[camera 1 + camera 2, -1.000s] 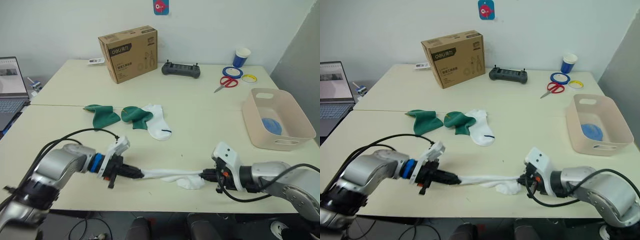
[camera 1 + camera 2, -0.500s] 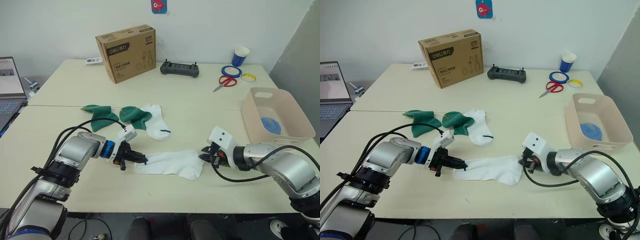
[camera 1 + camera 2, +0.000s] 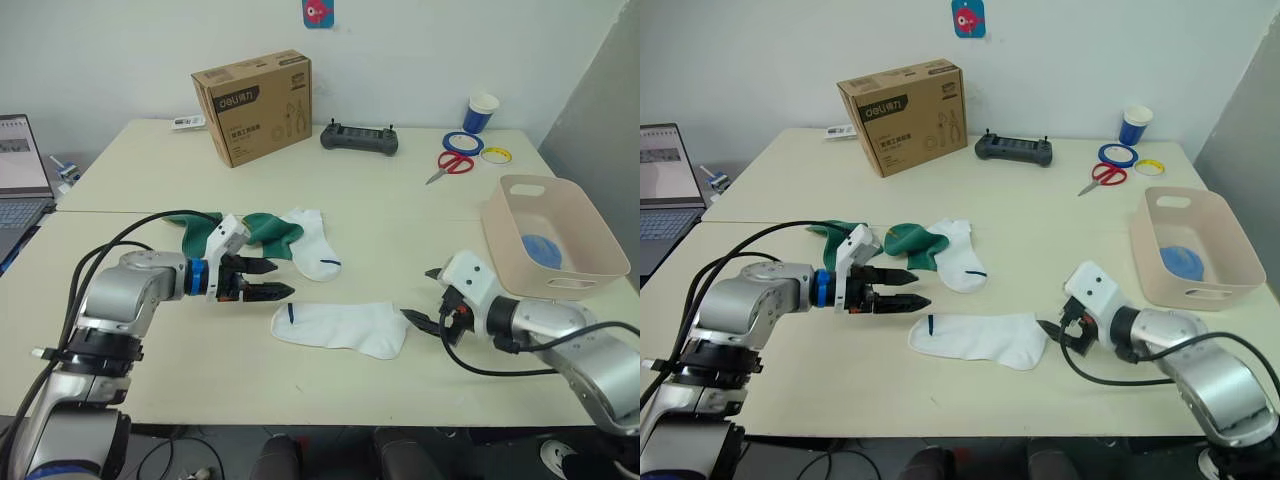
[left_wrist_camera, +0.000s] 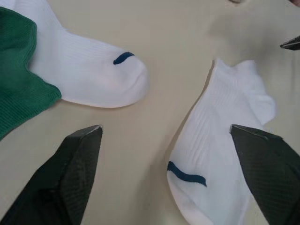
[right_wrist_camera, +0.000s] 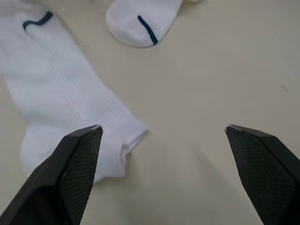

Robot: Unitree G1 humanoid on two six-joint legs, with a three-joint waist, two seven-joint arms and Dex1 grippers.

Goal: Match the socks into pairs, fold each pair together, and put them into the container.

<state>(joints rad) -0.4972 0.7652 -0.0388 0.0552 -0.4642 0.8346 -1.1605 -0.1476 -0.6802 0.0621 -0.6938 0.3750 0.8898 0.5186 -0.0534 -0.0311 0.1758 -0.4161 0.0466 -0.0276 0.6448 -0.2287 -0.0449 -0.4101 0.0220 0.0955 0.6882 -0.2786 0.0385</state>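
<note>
A white sock is laid out flat on the table, between the 2 grippers. It is not held by anything. The left gripper is held just beside the sock's toe end, and its 2 black fingers are spread apart with nothing between them. The right gripper is held just beside the sock's other end, and its fingers are spread wide too, with nothing between them.

The other white sock is seen a little farther back on the table. A small dark mark is seen on each white sock. A dark green sock is lying against that second white sock, touching it. Another dark green sock is partly hidden behind the left arm.

The container is at the right side of the table, well apart from the socks. Something light blue is seen inside it. It is judged to be the blue pair, already put away, but this cannot be told for sure.

So about 1 pair of 3 looks done. The 2 white socks are not yet laid together, and the 2 green socks are not yet matched. Both pairs are still to be folded and put into the container.

A cardboard box and scissors are at the far side of the table.
</note>
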